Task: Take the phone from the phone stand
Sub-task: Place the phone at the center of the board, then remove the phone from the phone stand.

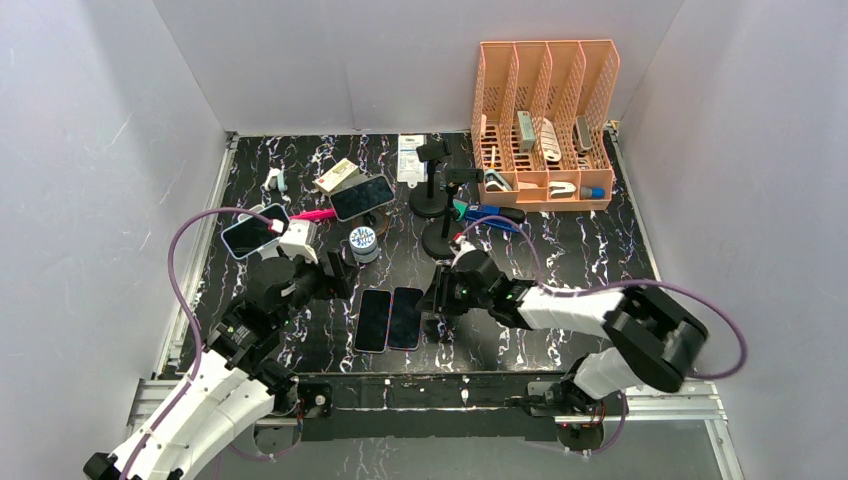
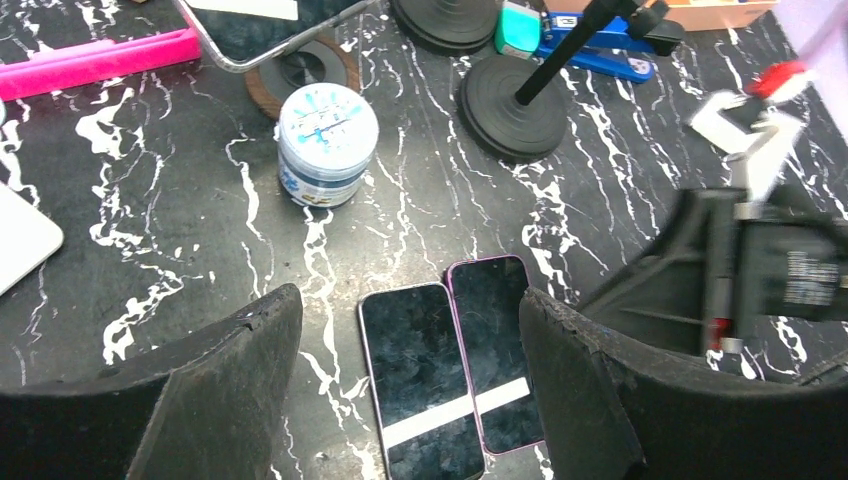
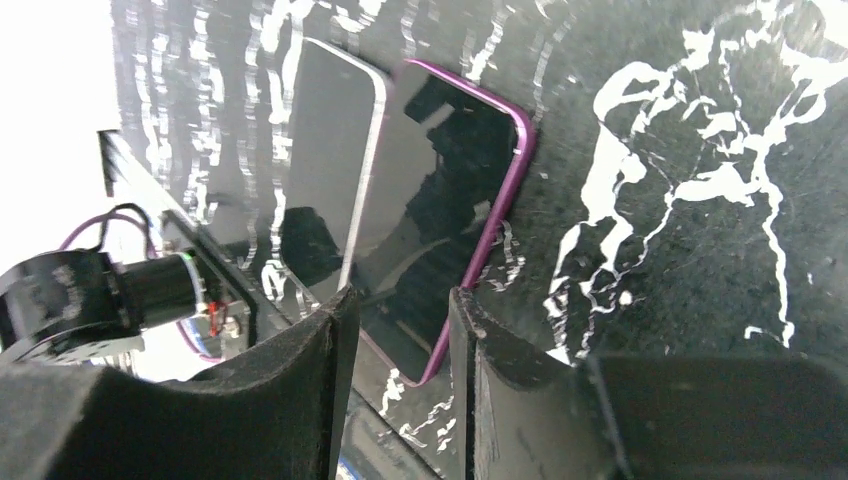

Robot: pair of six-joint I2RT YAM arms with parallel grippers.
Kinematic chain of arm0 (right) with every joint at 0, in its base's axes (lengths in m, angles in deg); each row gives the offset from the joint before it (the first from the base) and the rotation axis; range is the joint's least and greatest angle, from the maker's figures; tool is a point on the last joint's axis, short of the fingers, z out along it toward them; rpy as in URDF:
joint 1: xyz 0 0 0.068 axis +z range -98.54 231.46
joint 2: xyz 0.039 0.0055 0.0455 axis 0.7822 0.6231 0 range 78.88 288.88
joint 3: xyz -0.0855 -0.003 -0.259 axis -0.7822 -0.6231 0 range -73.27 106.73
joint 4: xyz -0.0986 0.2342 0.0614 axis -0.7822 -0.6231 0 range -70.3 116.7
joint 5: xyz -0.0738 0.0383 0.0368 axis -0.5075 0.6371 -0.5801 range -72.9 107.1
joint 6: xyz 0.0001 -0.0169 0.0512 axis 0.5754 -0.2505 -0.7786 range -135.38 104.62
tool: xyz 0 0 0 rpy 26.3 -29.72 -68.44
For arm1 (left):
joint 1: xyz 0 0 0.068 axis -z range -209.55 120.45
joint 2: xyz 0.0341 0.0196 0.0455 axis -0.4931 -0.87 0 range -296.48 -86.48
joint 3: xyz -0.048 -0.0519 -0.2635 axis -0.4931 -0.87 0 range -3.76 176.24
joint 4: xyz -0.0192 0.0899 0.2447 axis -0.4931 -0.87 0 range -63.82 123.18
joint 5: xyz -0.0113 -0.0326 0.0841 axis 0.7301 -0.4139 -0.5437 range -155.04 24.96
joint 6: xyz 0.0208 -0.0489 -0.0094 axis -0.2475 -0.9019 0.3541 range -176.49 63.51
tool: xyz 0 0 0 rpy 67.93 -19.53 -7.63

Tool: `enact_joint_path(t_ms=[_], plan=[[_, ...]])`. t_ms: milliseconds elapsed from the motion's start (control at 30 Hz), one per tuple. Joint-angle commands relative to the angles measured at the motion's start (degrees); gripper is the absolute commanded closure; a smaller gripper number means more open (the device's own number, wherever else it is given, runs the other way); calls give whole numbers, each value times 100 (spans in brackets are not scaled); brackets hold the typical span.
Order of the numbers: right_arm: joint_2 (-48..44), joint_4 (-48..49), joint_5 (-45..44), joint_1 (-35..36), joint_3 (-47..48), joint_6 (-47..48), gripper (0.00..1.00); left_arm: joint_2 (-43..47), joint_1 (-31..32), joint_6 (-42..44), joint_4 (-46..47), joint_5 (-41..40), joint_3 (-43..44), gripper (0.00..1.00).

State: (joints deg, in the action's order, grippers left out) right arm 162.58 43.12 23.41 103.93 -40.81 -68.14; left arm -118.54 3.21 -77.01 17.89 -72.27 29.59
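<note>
Black marble-patterned table (image 1: 600,250), items as found. Phone (image 1: 362,197), dark screen up and tilted, is seen resting on the phone stand (image 2: 305,65) – a round wooden base is visible beneath it – towards the back of the table, left of centre, behind a small jar (image 2: 328,140) with a blue-and-white lid. Two further handsets are laid flat, face up and side by side with long edges touching, near the front edge: a silver-edged phone (image 2: 420,385) on the left and a purple-edged phone (image 2: 495,350) on the right. The left gripper (image 2: 405,300) is held up behind and to the left of this pair with its fingers spread wide and nothing between them but the view of both screens. The right gripper (image 3: 402,300) is placed low at the purple-edged phone's near corner – its fingers are set to a narrow gap, and no item is seen clamped; contact with the corner cannot be judged. Also recorded: a pink bar (image 2: 95,62) left of the stand, a black round-based stand (image 2: 510,118) with a thin pole, an orange slotted organiser (image 1: 545,120) at the far right, and another phone (image 1: 253,231) towards the left edge.
</note>
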Motion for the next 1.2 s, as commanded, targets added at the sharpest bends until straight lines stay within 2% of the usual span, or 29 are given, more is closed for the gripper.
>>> enact_joint_path(t_ms=[0, 133, 233, 367, 567, 733, 1000, 1167], plan=[[-1104, -375, -401, -9, -120, 535, 54, -14, -15, 75, -194, -507, 110, 24], [-2197, -447, -332, -11, -538, 807, 52, 38, -15, 69, -288, -1157, 109, 23], [-3038, -456, -265, -10, -869, 868, 50, 69, -21, -272, -227, -1464, 74, 20], [-3764, -465, -261, -9, -1180, 958, 47, -322, -23, -790, 478, -917, 69, 20], [-4313, -406, -378, -11, -1462, 941, 45, -1791, -171, -1058, 776, -776, 605, 20], [-4735, -258, -565, -15, -1780, 822, 47, -2353, -854, -1463, 1452, 213, 744, 20], [-4876, -1117, -61, -13, -1465, 1480, 43, -3022, -2240, -1844, 2176, 1729, 825, 21], [-4933, -795, 383, -9, -1584, 1478, 43, -3691, -2743, -1926, 2689, 2404, 847, 21]])
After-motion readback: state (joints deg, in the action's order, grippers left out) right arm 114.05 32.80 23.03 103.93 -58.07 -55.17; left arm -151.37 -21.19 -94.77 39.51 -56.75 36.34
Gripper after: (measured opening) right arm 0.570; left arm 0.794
